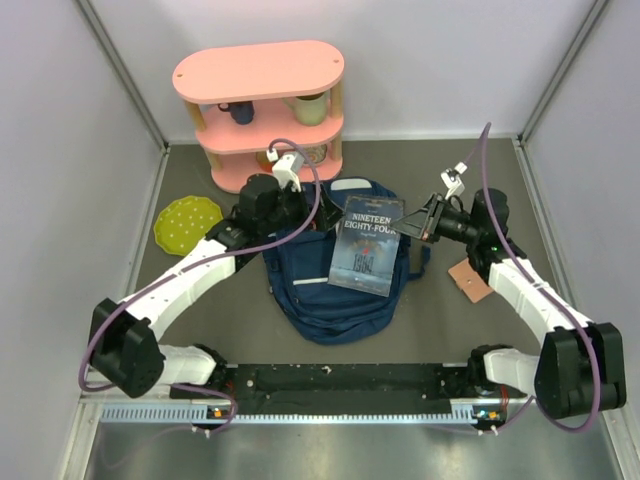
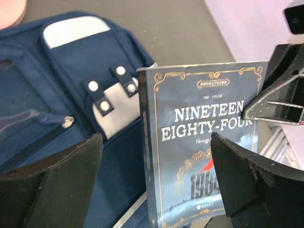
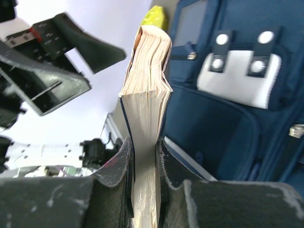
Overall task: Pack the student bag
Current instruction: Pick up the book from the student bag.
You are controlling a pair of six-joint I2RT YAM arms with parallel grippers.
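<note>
The navy student bag (image 1: 335, 290) lies flat in the middle of the table, front pockets and white buckle patch (image 2: 111, 107) facing up. My right gripper (image 1: 418, 220) is shut on the edge of a "Nineteen Eighty-Four" book (image 1: 366, 245) and holds it above the bag; the right wrist view shows the book's page edge (image 3: 145, 95) clamped between the fingers. My left gripper (image 1: 305, 215) is open at the bag's upper left, next to the book's left edge, its fingers (image 2: 61, 180) apart with the book (image 2: 199, 142) in front of them.
A pink two-tier shelf (image 1: 262, 110) with cups stands at the back. A yellow-green dotted plate (image 1: 187, 222) lies left of the bag. A small brown card (image 1: 468, 278) lies under the right arm. Walls close in on both sides.
</note>
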